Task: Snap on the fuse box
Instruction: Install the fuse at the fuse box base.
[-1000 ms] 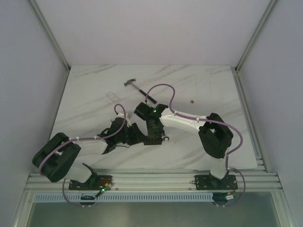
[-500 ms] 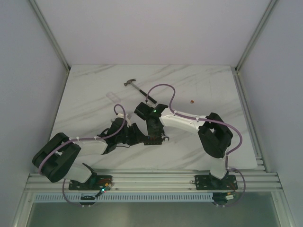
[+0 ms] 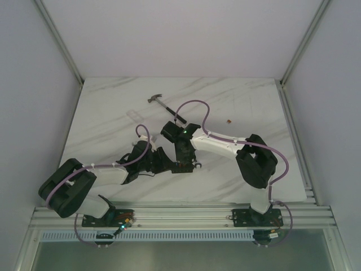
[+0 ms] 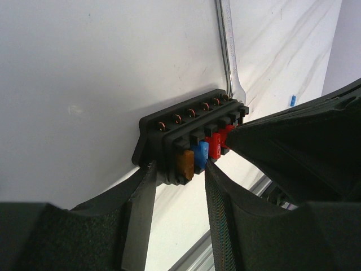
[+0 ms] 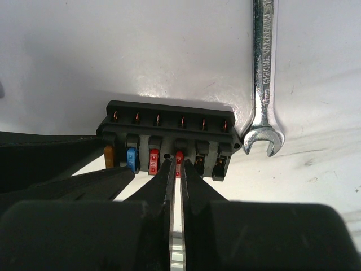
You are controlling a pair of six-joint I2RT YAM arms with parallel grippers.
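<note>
Straddling the blocky black plastic fuse box [image 4: 186,121], the left tool [image 4: 177,169] grips.

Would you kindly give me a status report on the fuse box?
Left gripper clamps fuse box end. Right gripper pinches red fuse. Wrench alongside, not obstructing.

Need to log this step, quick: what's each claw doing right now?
Left claw: closed on the end of the small black rectangular plastic fuse box.
Right claw: nearly shut, pinching a small red plastic fuse in that box.
</note>
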